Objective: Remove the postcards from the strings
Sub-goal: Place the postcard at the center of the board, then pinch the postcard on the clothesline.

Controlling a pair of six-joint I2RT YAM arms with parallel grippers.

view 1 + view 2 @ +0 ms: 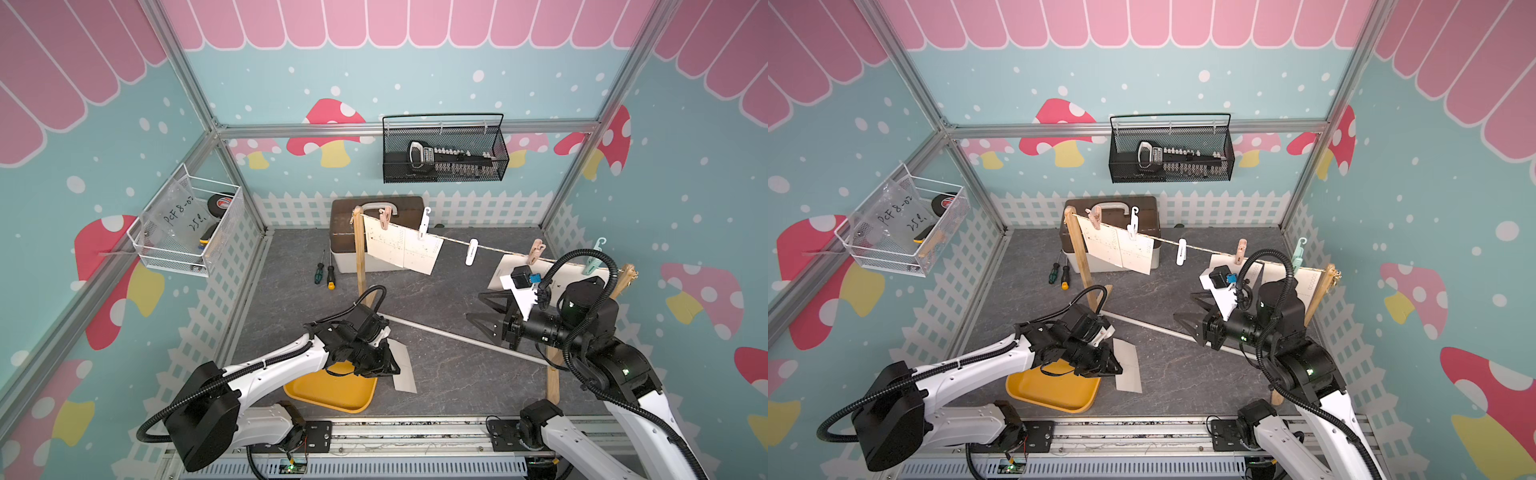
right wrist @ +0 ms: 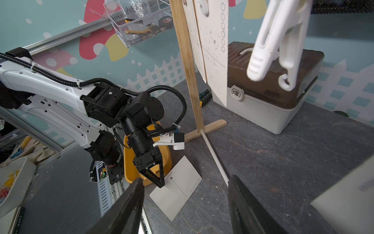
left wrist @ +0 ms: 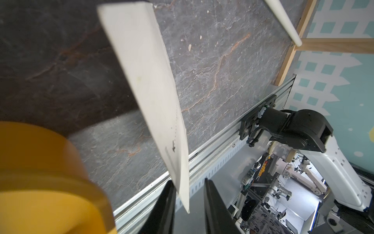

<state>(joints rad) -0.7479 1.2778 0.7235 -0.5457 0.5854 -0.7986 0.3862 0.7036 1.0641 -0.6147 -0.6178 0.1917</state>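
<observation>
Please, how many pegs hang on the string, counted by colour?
Pink pegs: 2
White pegs: 2
Green peg: 1
Total: 5

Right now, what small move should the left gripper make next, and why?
Probably lift the left gripper straight up and clear of the postcard. Its jaws stand apart around the card's edge, and the card seems to be falling to the table beside the yellow tray, so it looks released. Other postcards hang on the string.
</observation>
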